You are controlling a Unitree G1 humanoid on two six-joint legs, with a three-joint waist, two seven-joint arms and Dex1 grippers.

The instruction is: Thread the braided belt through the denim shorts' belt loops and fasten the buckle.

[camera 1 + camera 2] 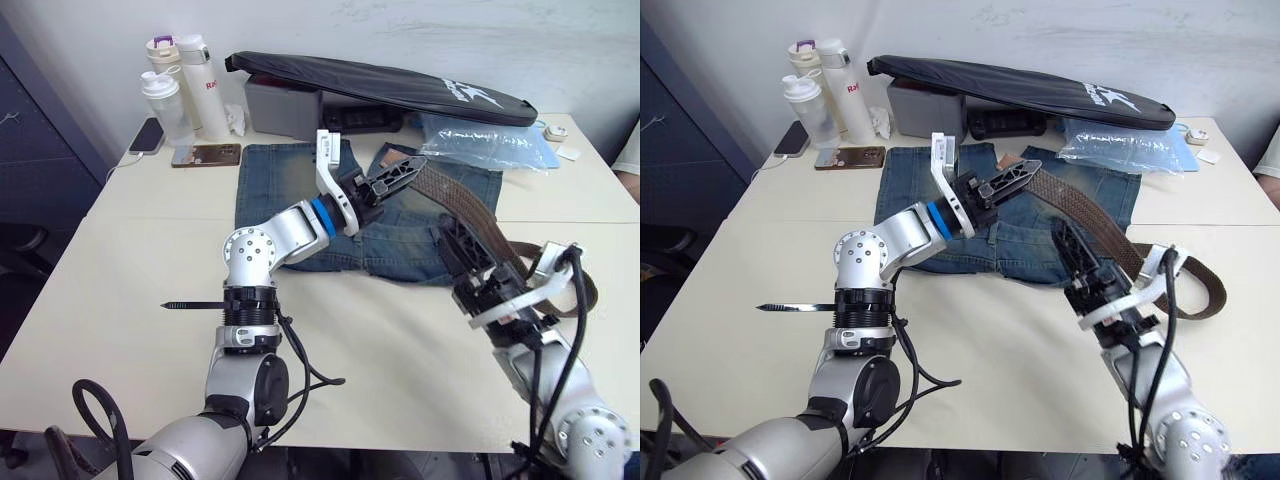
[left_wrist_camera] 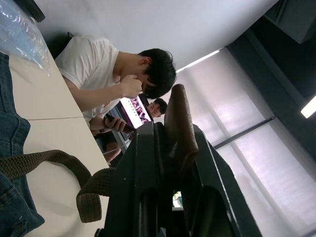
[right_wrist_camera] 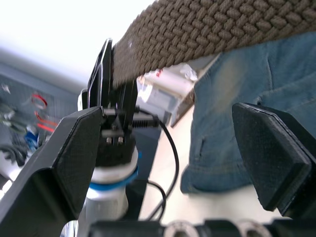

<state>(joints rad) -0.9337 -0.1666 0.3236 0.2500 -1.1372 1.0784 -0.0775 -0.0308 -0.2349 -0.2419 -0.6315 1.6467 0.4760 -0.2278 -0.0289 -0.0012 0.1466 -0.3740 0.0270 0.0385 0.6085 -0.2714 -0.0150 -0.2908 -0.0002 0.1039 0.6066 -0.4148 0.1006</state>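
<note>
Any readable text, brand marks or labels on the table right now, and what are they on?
"RA": red letters on the white bottle, the rest cut off by its curve.
White logo on the black bag: a graphic mark, no letters legible.
Phone screen held by the person: too small to read.
Nothing else legible.

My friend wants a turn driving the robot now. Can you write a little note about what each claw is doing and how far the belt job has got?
Left claw: shut on the braided belt near one end, held up over the denim shorts.
Right claw: open, hovering beside the belt's middle stretch, gripping nothing.
Belt: runs from the left claw across the shorts, then loops onto the table at the robot's right.
Shorts: spread flat on the table.
Done: belt end picked up.
Left: the belt looks to pass through no belt loops yet, so thread them all, then fasten the buckle.
</note>
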